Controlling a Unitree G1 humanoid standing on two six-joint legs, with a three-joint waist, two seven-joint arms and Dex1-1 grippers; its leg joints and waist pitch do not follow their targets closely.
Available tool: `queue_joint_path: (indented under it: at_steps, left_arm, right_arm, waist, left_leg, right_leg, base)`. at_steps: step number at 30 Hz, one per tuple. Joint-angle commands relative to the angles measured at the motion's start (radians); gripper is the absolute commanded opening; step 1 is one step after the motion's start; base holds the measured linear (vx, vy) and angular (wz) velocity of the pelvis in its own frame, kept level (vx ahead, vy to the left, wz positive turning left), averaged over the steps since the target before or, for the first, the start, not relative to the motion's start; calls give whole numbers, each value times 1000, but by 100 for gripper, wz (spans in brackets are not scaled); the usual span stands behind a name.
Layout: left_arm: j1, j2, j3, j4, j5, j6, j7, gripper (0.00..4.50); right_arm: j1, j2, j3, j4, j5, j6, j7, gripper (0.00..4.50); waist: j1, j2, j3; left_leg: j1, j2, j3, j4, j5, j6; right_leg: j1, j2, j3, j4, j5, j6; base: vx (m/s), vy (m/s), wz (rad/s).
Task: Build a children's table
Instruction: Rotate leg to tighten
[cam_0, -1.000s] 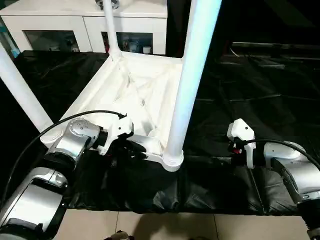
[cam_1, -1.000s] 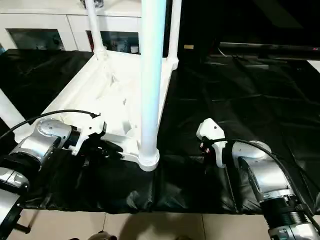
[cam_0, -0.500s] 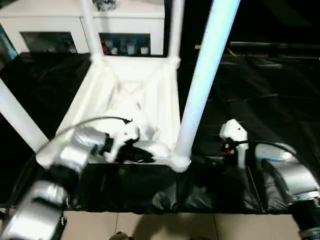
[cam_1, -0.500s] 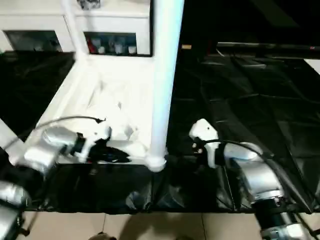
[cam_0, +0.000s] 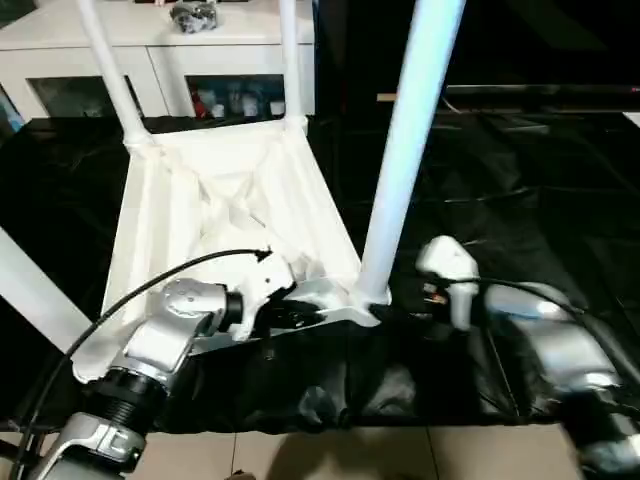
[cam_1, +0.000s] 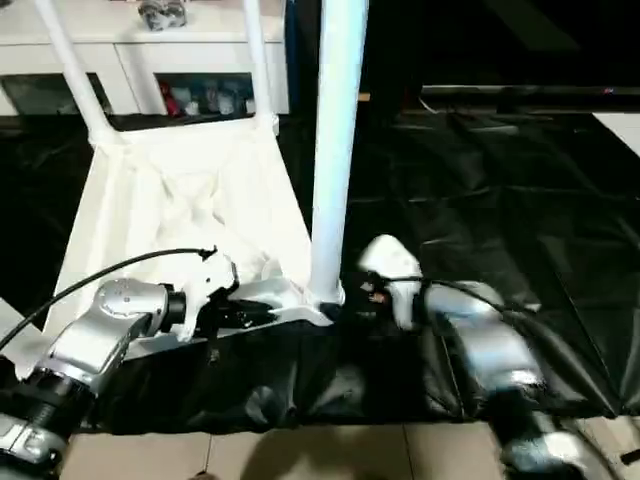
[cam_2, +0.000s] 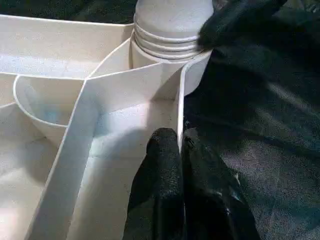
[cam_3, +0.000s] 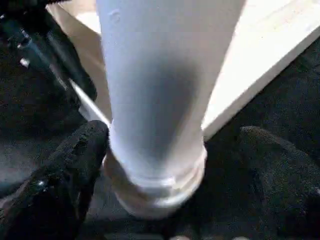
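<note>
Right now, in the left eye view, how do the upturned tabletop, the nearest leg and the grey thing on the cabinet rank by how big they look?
1. tabletop, largest.
2. nearest leg, a long tube; it stands closest to the camera, so it looks thicker than the other legs.
3. grey thing on the cabinet, smallest, though it sits farthest back.

The white tabletop (cam_0: 225, 215) lies upside down, its ribbed underside facing up. White tubular legs stand upright in the round corner sockets: one at the near right corner (cam_0: 405, 150), two at the far corners (cam_0: 108, 75).
</note>
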Motion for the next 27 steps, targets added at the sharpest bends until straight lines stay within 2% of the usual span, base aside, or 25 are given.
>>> queue_joint_path:
  at_steps: [1,3,4,5,6,9,10,11,12,14,17,22,23,27]
  left_arm:
    - [13,-20,-24,6,-10,5,-10,0]
    - [6,-20,-23,17,-7,0,-13,0]
    - [3,-19,-23,21,-7,-3,-15,0]
    - [3,-19,-23,21,-7,-3,-15,0]
    - [0,-17,-23,26,-6,-4,-18,0]
    - [-4,-11,-24,29,-4,-4,-22,0]
    - [-6,-8,-24,30,-4,-4,-24,0]
    - [-7,-7,-24,30,-4,-4,-24,0]
    - [-8,-5,-23,30,-3,-4,-25,0]
    - [-11,-2,-21,31,-2,-4,-29,0]
    - [-15,3,-20,38,1,-11,-39,0]
    - [-26,-5,-20,56,10,-28,-25,0]
    - [-32,-14,-17,62,14,-30,-7,0]
    - [-58,-69,-8,84,38,-20,98,0]
  right_arm:
    - [-30,-7,0,24,-22,-17,-18,416]
    - [-45,-4,16,43,-31,-33,-1,413]
    - [-51,-2,23,50,-32,-39,9,396]
    - [-51,-2,23,50,-32,-40,10,396]
    - [-60,5,25,68,-36,-51,12,373]
    - [-75,15,31,98,-47,-72,13,358]
    - [-80,20,32,106,-47,-76,15,339]
    - [-81,21,32,107,-47,-76,15,332]
    - [-86,23,34,114,-46,-81,15,323]
    - [-92,27,36,122,-42,-86,17,304]
    - [-98,34,36,134,-39,-101,16,285]
    - [-89,60,25,145,-36,-109,-8,274]
    - [-84,74,18,145,-36,-106,-28,273]
    - [-38,145,9,127,-67,-82,-182,272]
  waist:
    - [0,-13,-57]
    - [2,-13,-57]
    - [1,-13,-57]
    - [2,-15,-56]
    - [2,-18,-56]
    - [2,-16,-54]
    - [1,-17,-53]
    - [1,-23,-54]
    - [2,-18,-53]
    - [0,-22,-52]
    - [-2,-21,-50]
    - [-8,-19,-44]
    - [-11,-18,-39]
    - [-13,-20,-34]
  left_leg:
    - [1,2,10,-69,-226,44]
    - [3,2,11,-68,-233,46]
    - [2,1,11,-68,-235,46]
    - [3,2,12,-69,-245,46]
    - [2,2,12,-69,-248,46]
    - [3,2,11,-71,-274,39]
    - [3,2,10,-72,-273,37]
    - [2,2,11,-72,-269,38]
    - [2,3,9,-73,-266,38]
    - [1,3,10,-73,-265,39]
    - [1,1,11,-73,-267,41]
    - [-1,2,10,-76,-283,40]
    - [-2,0,10,-78,-297,37]
    - [1,1,9,-82,-318,16]
  right_leg:
    - [42,-13,10,-72,-194,-231]
    - [43,-15,10,-73,-196,-234]
    - [43,-15,9,-72,-200,-236]
    - [43,-15,9,-74,-216,-233]
    - [42,-16,9,-75,-226,-230]
    - [39,-17,10,-79,-281,-216]
    - [40,-16,10,-79,-286,-210]
    - [40,-16,10,-79,-284,-208]
    - [39,-17,10,-78,-284,-208]
    - [39,-17,10,-78,-283,-209]
    - [38,-17,11,-80,-292,-204]
    - [35,-15,11,-83,-305,-200]
    - [31,-14,12,-86,-324,-195]
    - [25,-14,14,-93,-370,-170]
  base:
    - [0,0,0]
    - [0,0,0]
    - [0,0,0]
    - [0,0,0]
    - [0,0,0]
    - [0,0,0]
    - [0,0,0]
    - [0,0,0]
    - [0,0,0]
    - [0,0,0]
    - [0,0,0]
    - [0,0,0]
    - [0,0,0]
    - [0,0,0]
